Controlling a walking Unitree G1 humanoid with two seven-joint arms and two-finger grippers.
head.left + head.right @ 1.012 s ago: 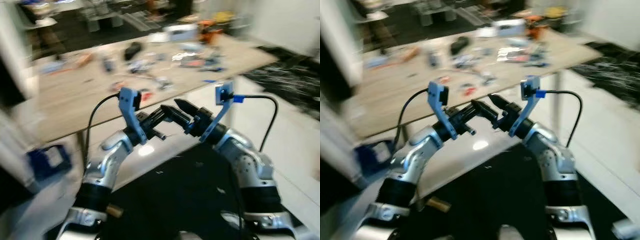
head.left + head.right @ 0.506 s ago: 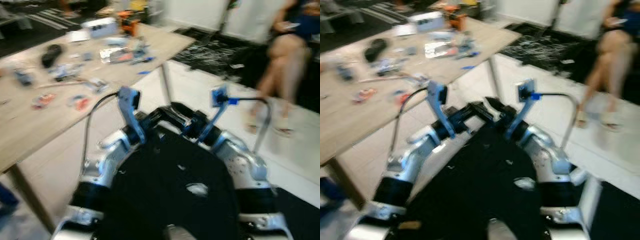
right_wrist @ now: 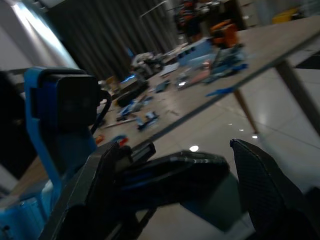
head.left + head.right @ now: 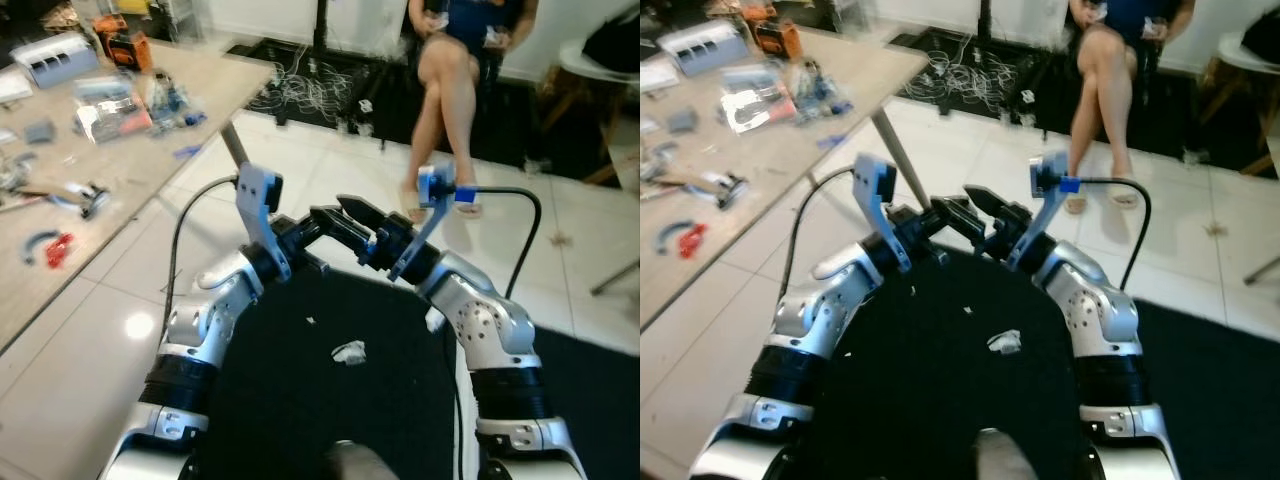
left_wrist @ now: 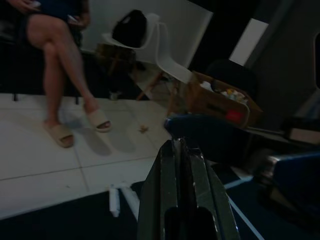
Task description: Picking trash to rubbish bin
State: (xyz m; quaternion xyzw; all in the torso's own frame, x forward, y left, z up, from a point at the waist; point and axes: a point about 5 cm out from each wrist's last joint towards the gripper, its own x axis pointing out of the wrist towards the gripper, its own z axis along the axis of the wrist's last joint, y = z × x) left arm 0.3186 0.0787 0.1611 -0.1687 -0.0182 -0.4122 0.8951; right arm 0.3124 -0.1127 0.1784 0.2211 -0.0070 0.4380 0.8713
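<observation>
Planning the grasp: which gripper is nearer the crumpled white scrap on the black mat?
Roughly equal, maybe the right. Both the left gripper and right gripper are held together above and beyond the white scrap, neither touching it.

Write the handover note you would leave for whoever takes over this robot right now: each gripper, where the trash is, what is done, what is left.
Left gripper: raised in front of the chest, fingers shut, holding nothing.
Right gripper: raised beside it, fingers open, holding nothing.
Trash: a crumpled white scrap lies on the black mat below the arms, with a smaller white fleck near it.
Surroundings: cluttered wooden table to the robot's left; a seated person ahead.
Done: nothing picked up.
Left: reach down, grasp the scrap, find the bin, drop it in.
</observation>
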